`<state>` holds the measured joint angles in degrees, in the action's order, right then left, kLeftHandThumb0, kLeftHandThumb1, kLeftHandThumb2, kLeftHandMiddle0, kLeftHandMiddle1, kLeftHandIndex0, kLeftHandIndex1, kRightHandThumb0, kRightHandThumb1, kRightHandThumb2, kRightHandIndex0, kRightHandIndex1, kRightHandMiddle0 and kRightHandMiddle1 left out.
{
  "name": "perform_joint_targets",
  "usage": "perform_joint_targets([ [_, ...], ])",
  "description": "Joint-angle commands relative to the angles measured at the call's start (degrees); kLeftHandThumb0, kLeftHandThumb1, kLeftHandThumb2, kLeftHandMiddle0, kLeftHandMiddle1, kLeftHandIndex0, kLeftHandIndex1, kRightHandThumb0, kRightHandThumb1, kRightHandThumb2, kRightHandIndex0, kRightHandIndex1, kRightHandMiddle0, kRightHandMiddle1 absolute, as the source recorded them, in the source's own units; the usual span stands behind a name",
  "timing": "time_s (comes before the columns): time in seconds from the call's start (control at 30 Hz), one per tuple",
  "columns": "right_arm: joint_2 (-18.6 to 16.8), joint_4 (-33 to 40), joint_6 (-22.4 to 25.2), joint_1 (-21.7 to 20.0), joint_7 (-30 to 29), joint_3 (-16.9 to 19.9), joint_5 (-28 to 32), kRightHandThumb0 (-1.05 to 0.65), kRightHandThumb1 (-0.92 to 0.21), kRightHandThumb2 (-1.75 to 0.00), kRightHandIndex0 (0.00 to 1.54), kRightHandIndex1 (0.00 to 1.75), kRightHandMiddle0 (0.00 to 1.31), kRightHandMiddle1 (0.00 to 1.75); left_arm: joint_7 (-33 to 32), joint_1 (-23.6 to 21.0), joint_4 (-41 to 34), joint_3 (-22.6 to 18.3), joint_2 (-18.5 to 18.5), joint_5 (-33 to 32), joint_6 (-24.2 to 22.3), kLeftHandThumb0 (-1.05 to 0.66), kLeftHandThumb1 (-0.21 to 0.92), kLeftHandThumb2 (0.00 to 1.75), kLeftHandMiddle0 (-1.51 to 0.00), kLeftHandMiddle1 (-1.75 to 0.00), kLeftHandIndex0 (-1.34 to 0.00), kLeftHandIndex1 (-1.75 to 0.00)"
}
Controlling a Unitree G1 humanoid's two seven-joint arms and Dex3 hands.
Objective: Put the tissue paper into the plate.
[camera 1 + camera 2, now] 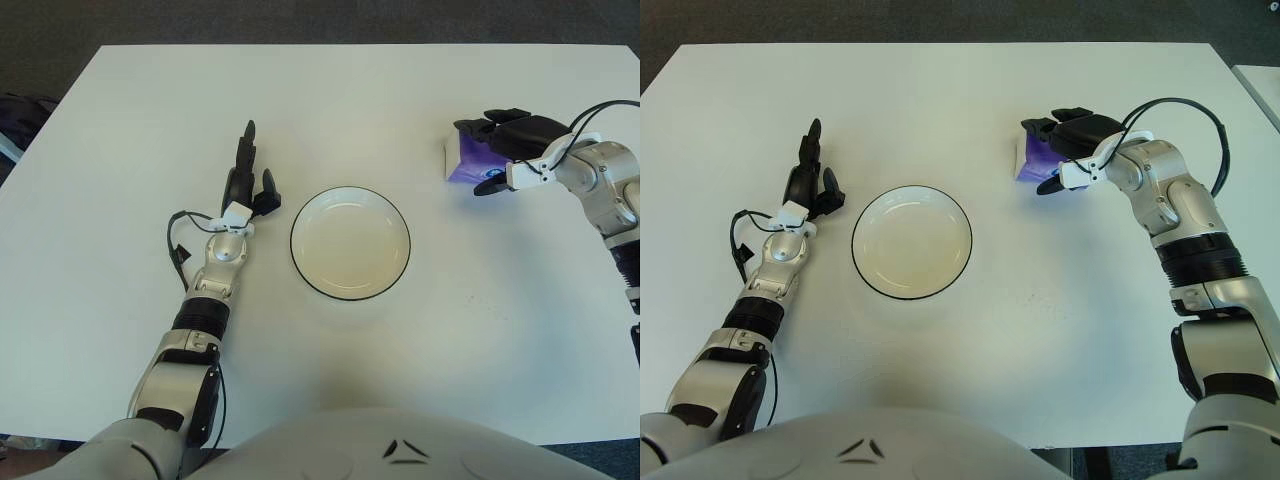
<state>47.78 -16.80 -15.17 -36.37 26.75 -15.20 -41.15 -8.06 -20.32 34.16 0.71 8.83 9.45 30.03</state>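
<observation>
The tissue paper is a purple pack (456, 166) standing on the white table at the right, well right of the plate. My right hand (473, 156) reaches over it from the right, dark fingers (490, 124) hooked over its far top edge and the thumb against its near side, so most of the pack is hidden. A white plate with a black rim (292, 243) sits empty at the table's middle. Just left of the plate is my left hand (249, 178), its fingers stretched out and holding nothing.
The white table (330, 100) runs to dark floor at the far edge and at both sides. A dark object (18, 115) shows off the table at the far left. My right forearm (1185, 225) crosses the table's right part.
</observation>
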Motion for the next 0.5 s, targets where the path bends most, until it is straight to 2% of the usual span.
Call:
perform_joint_targets([
  [0.0,-0.5,-0.1,-0.1,1.6,-1.2,-0.4,-0.1,-1.05,-0.92,-0.4,0.0,0.0,0.0,0.0,0.2,6.4,6.3,0.6,-0.7,0.5,-0.7,-0.84,0.92,1.1,-0.01,0.0,0.0,-0.09],
  [0.47,-1.6,-1.6,0.2,3.5,-5.2,-1.2,-1.4,-1.05,-0.92,-0.41,0.0,0.0,0.0,0.0,0.1,6.3,6.8,0.6,-0.4,0.7,-0.5,-0.85,0.92,1.1,0.0,0.0,0.0,-0.07],
])
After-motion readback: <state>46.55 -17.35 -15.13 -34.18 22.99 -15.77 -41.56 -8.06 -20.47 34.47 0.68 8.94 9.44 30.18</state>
